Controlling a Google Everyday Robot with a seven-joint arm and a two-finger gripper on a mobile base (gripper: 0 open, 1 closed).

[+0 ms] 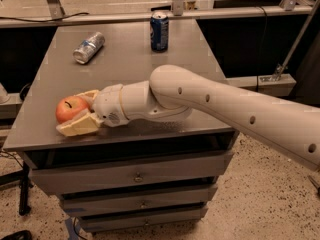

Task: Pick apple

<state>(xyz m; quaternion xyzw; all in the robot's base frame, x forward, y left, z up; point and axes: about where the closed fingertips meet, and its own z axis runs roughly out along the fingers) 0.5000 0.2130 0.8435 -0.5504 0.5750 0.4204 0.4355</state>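
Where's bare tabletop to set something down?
Free: table middle, bordered by the silver can, the blue can and the arm; also the far corner right of the blue can. Crowded: near-left corner, where the claw grips the apple, and the front edge under the arm.

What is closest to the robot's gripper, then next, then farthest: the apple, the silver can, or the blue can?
The gripper is at the front left of the table.
1. apple: gripped between its fingers, front left.
2. silver can: lying on its side, back left.
3. blue can: standing upright, back middle.
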